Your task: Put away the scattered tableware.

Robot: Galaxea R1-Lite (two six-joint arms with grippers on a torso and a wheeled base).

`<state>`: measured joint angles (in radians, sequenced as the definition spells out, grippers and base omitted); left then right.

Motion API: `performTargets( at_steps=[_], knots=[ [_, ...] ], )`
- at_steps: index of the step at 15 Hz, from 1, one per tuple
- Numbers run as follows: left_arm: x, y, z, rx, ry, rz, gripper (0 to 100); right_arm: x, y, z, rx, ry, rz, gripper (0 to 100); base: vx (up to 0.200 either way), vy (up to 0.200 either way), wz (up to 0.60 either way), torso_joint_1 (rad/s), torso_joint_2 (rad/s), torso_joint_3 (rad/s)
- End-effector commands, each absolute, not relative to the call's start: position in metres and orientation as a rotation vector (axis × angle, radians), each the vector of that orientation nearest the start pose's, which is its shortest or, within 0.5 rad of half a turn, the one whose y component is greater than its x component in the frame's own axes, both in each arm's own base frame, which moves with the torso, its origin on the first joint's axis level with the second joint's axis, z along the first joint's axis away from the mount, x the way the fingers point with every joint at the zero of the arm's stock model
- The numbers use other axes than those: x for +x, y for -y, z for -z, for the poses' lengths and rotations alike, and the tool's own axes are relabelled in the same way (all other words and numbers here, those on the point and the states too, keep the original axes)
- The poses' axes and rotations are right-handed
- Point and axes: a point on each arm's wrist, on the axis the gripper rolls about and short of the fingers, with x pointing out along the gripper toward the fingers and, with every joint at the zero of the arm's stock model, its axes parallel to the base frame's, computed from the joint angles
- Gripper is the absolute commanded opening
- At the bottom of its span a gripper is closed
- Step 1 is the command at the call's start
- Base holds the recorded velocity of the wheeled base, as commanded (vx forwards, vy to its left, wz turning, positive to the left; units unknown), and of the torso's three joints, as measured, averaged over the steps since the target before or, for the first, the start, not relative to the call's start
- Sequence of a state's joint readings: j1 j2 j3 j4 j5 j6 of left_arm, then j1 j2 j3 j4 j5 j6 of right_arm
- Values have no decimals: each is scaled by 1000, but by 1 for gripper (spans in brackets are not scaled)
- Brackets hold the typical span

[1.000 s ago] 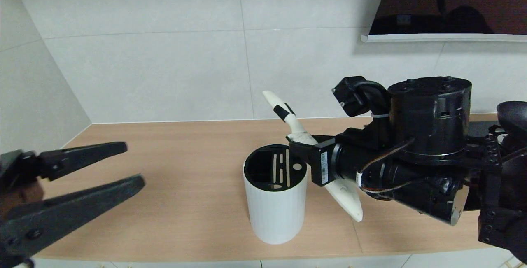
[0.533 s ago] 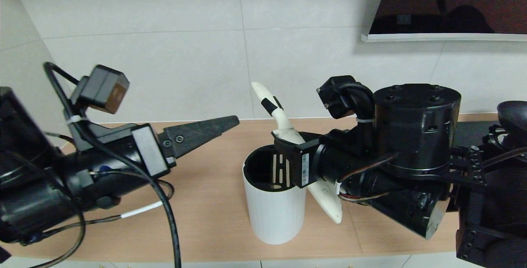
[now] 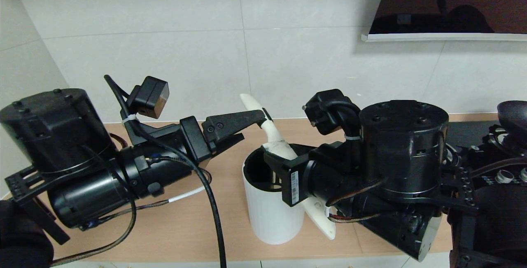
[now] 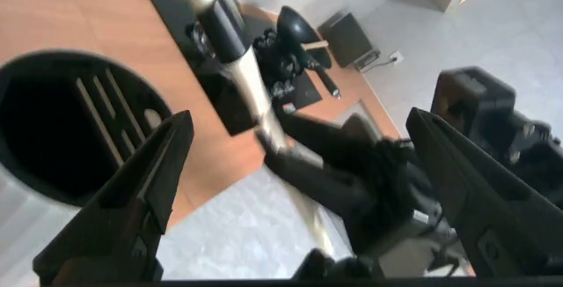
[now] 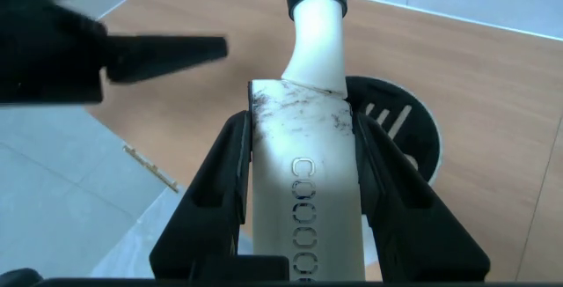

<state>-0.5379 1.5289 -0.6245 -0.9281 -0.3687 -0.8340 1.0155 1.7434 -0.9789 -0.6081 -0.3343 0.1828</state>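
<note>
So this looks like the handover part of putting 1 piece of tableware away. The right pincer (image 3: 283, 155) is clamped on a white utensil (image 3: 275, 134), gripping it around the middle. The right wrist view shows both jaws pressed against its sides. The utensil sits tilted: the thin handle with the black band points up and away toward the wall, while the broad end hangs down low outside the white holder (image 3: 267, 214), on the robot's right of it. So it's right at the holder but not in it yet.

The holder stands upright on the table (image 3: 173, 231), and its black slotted top is open right beside the right pincer.

The left pincer (image 3: 252, 126) is spread wide, up by the handle near the black band. In the left wrist view the handle runs between the 2 jaws with a gap on each side, so I'd say it's straddling it, not touching. The head view makes the top jaw look like it's on the band, but I can't tell for sure.

My guess at what's next: the left pincer closes on the handle around the band, the right one lets go, then the utensil gets stood up and lowered into the holder's opening. The tricky bit is that the broad end has to clear the rim first.
</note>
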Motion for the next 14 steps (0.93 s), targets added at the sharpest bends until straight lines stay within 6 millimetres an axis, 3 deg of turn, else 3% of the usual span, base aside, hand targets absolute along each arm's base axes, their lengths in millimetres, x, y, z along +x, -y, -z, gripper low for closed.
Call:
performTargets(
  at_steps=[1, 14],
  knots=[
    [225, 143, -202, -782, -360, 833, 100, 174, -280, -211, 69, -193, -684, 0, 0, 0, 0, 0, 0, 0],
    [242, 156, -185, -786, -387, 765, 100, 165, -284, -205, 52, -211, -713, 0, 0, 0, 0, 0, 0, 0]
  ],
)
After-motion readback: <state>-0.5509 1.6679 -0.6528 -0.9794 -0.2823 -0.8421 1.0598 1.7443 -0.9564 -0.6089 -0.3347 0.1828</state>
